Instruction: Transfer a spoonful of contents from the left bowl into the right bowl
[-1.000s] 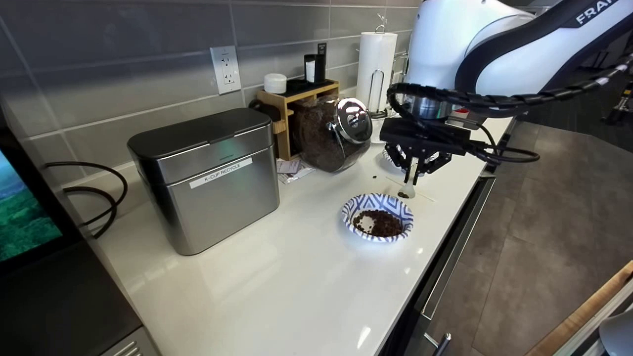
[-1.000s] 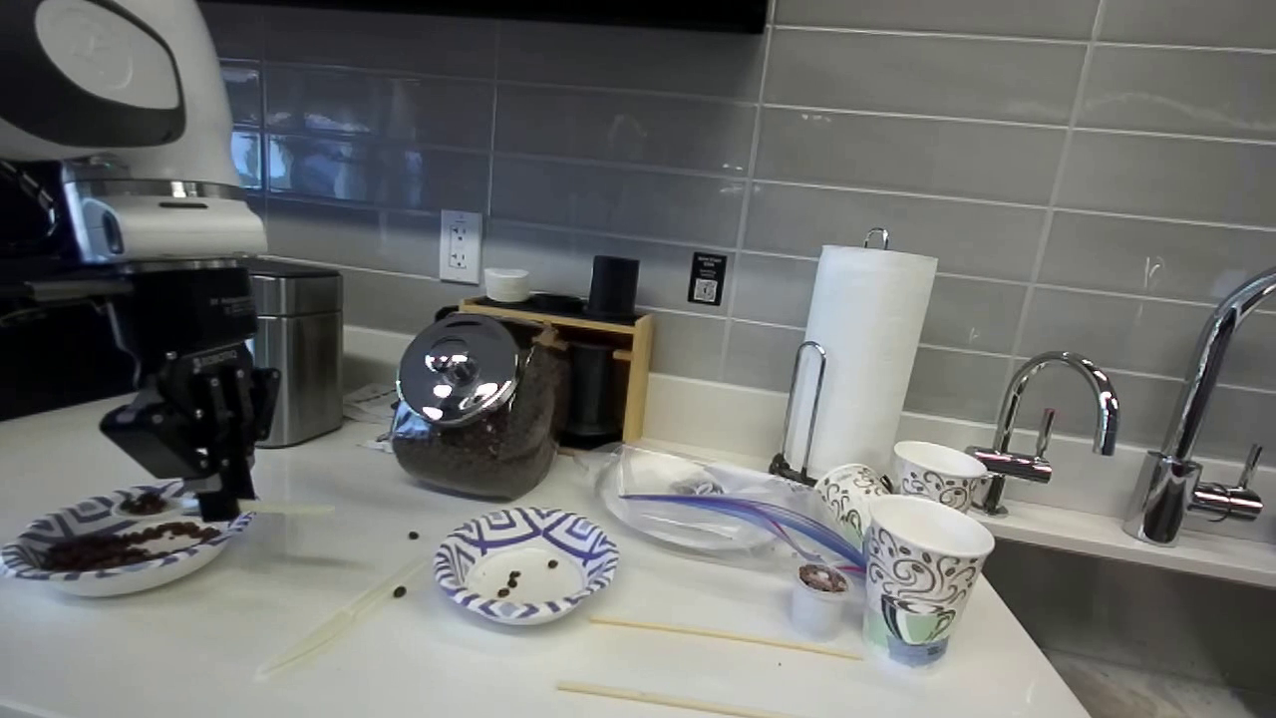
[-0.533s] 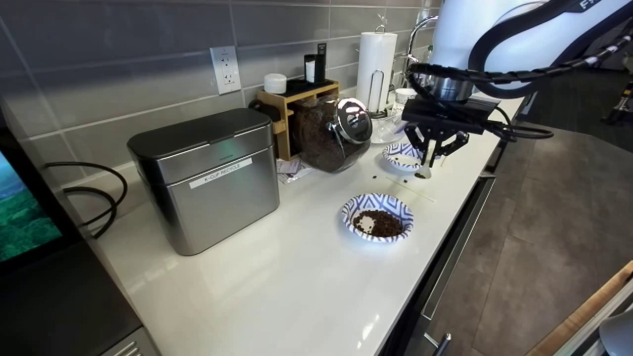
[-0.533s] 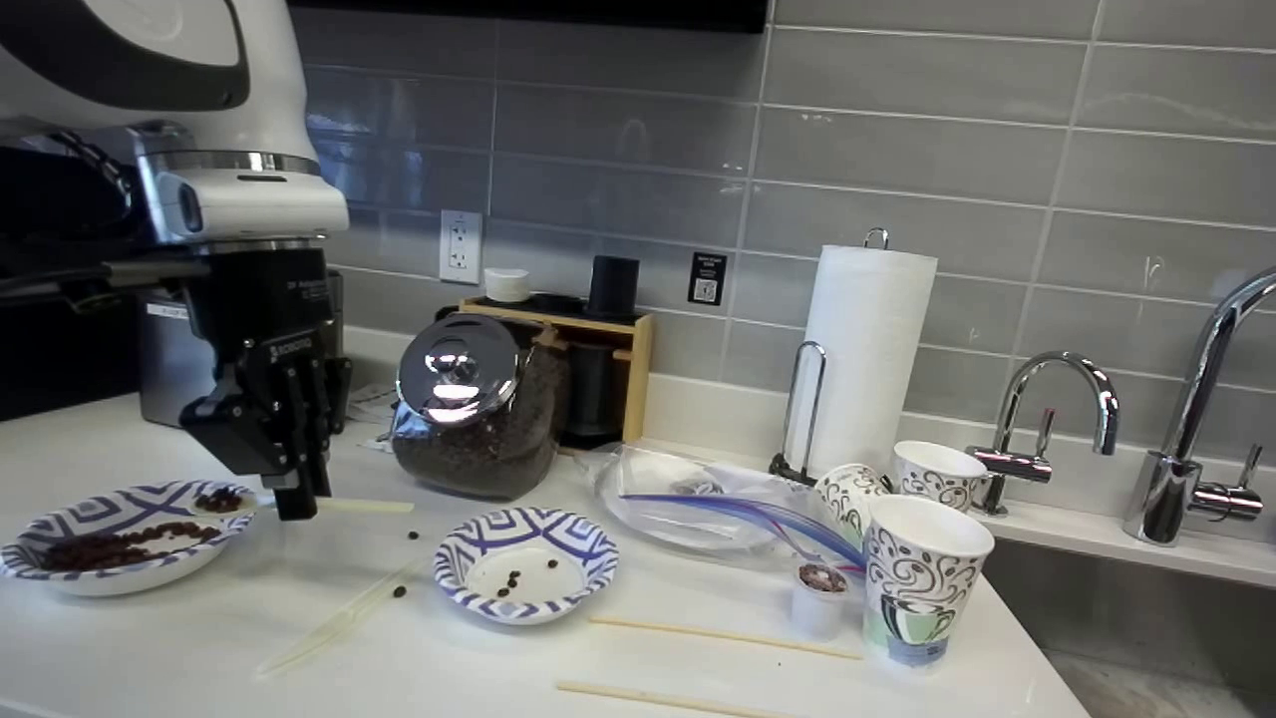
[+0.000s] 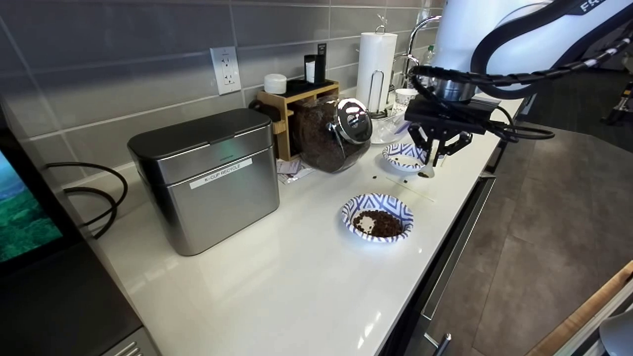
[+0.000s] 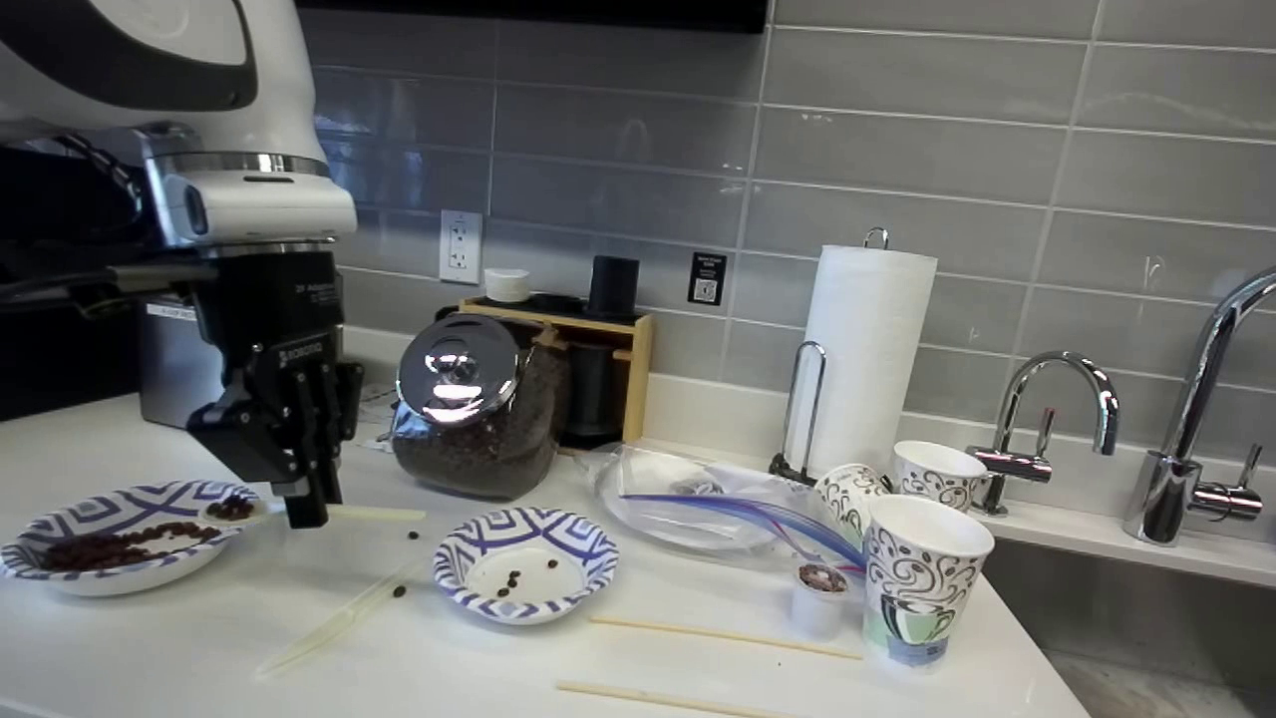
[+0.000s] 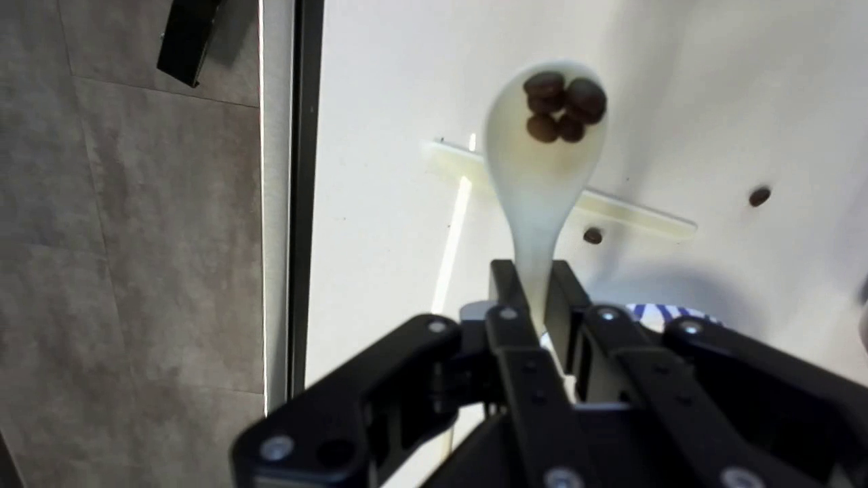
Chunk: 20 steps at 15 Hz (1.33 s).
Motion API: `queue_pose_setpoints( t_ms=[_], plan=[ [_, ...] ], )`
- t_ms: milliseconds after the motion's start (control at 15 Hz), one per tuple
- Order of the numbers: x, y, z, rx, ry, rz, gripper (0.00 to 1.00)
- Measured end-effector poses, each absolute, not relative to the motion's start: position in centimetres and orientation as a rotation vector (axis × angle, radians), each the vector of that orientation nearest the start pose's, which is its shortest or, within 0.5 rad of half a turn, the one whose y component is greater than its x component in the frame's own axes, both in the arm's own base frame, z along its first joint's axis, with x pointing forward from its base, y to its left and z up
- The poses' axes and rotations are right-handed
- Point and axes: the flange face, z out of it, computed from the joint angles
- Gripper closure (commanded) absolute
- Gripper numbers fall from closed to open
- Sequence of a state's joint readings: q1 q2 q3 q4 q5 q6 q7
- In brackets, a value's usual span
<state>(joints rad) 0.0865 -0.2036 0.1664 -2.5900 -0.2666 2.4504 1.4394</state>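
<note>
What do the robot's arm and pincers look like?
The arm is smooth, rounded and white with dark panels, lettered FRA, the rest cut off. A black wrapped cable runs along it. The gripper is black, angular and jointed, with small screws and ROBOTIQ lettering.

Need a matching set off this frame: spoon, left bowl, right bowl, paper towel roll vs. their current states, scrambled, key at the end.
Things
1. spoon
2. left bowl
3. right bowl
4. paper towel roll

States
A. patterned rim, beans covering much of its floor
B. standing upright on the counter
C. gripped by the hand, a few beans in its scoop
D. patterned rim, only a few scattered beans on its pale floor

Pairs: 1-C, 2-A, 3-D, 4-B
</note>
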Motion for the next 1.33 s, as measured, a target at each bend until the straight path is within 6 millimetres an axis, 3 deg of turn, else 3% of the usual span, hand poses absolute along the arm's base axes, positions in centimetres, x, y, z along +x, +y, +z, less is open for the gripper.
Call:
queue_pose_setpoints(
  t_ms=[867,1133,1333],
  plan=[
    [46.7,1.0,35.3,-2.752,1.744,-0.465,0.97],
    [48.6,-1.0,35.4,-2.729,1.825,-0.569,0.97],
    [50.0,-1.5,35.5,-2.690,1.885,-0.662,0.97]
  ],
)
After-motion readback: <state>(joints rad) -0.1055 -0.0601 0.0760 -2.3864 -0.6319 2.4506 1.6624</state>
